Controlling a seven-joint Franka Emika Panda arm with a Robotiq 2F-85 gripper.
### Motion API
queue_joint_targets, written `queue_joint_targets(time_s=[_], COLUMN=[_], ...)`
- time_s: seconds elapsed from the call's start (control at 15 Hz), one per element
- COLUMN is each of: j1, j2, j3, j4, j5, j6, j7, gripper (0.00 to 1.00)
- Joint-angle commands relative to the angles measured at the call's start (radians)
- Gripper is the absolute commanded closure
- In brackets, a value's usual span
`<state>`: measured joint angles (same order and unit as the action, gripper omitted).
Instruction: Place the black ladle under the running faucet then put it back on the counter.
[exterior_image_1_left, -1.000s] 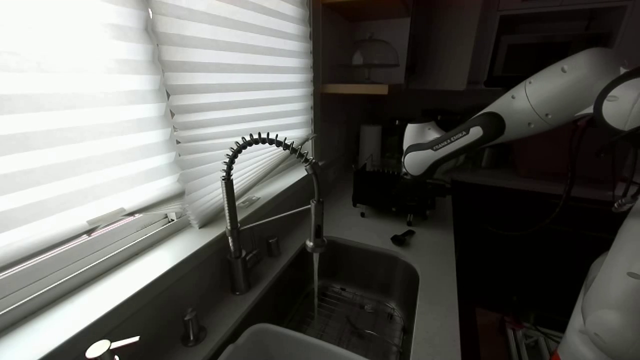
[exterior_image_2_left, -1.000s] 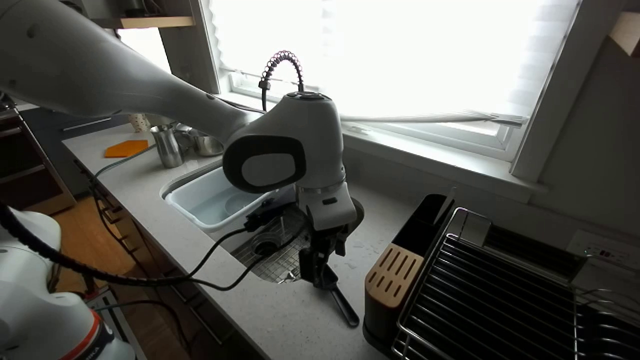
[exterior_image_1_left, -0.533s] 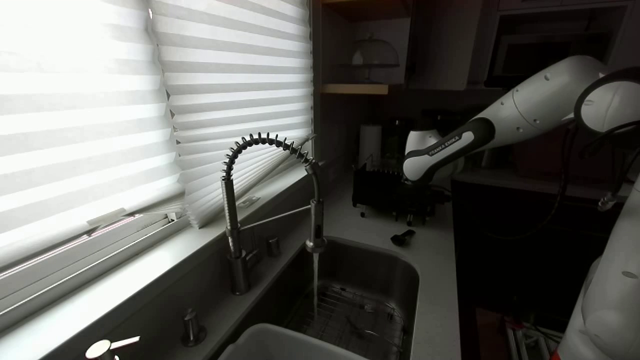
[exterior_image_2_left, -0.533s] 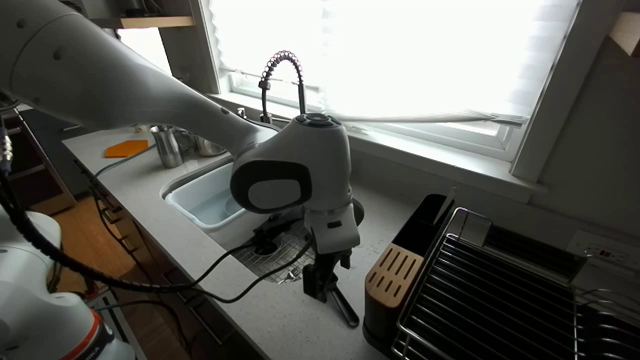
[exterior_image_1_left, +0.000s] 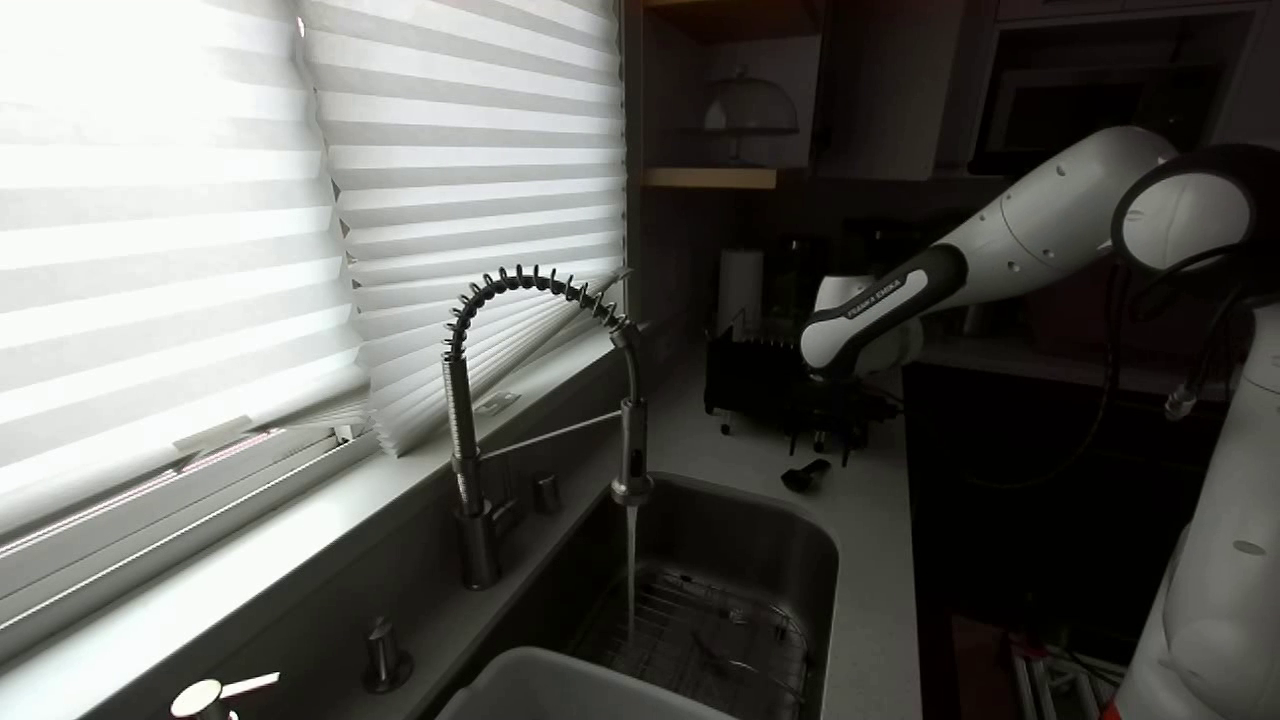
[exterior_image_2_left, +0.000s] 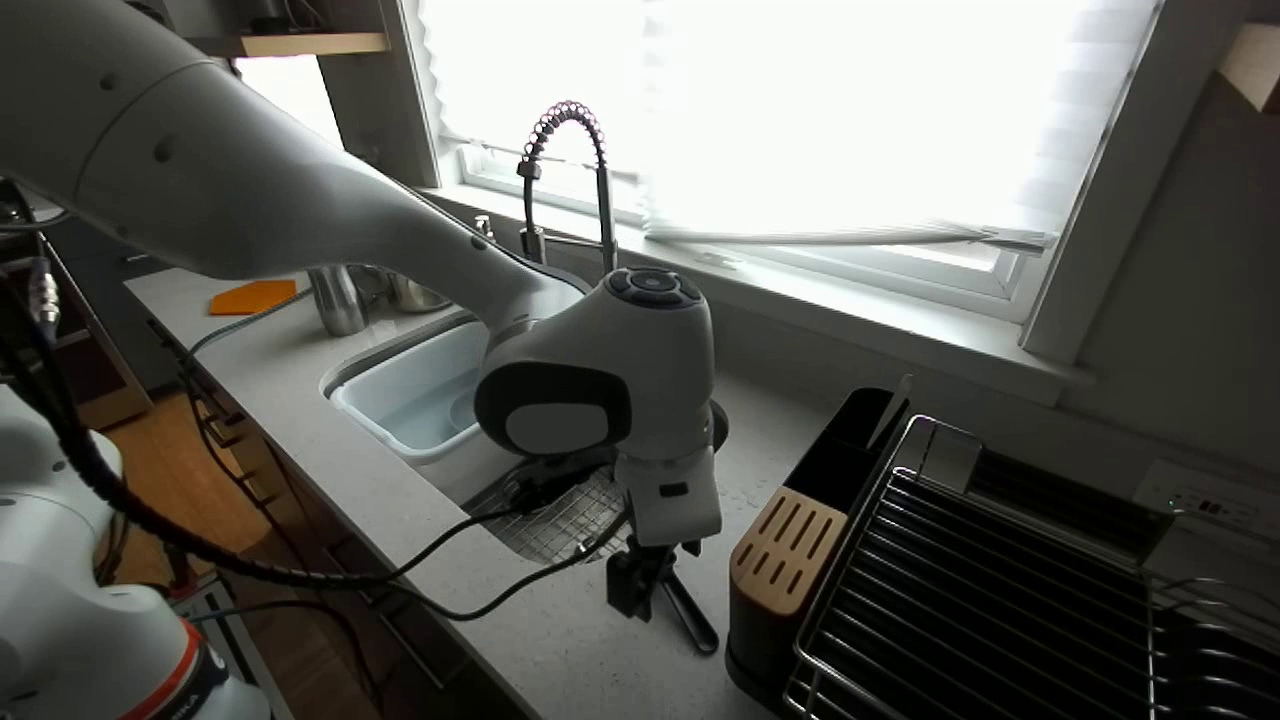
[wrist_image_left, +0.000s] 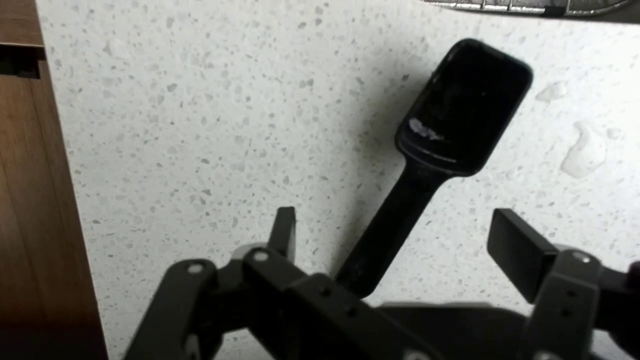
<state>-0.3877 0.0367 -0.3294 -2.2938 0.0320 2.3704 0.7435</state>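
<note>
Black ladle (wrist_image_left: 425, 170) lies on the counter (wrist_image_left: 175, 150) below the claw (wrist_image_left: 395, 220), its handle running to seven o'clock between jaws that stand wide apart and hold nothing, its bowl beyond their tips at one o'clock in the wrist view. The claw hangs lower than a second ago, so a grasp seems near, rinsing still ahead. Farther off, the faucet (exterior_image_1_left: 632, 450) runs into the sink (exterior_image_1_left: 770, 540).
</note>
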Motion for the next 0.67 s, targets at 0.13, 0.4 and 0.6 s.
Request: queue_joint_targets(time_s=[0.13, 0.4, 0.6], j1=[0.008, 0.009, 0.009], j2=[0.040, 0.052, 0.056], j3=[-0.019, -0.020, -0.021], j4=[-0.002, 0.002, 0.004], j5=[0.099, 0.139, 0.154], j6=[0.032, 0.028, 0.026], j7=[-0.064, -0.085, -0.097], gripper=[0.44, 0.37, 0.66])
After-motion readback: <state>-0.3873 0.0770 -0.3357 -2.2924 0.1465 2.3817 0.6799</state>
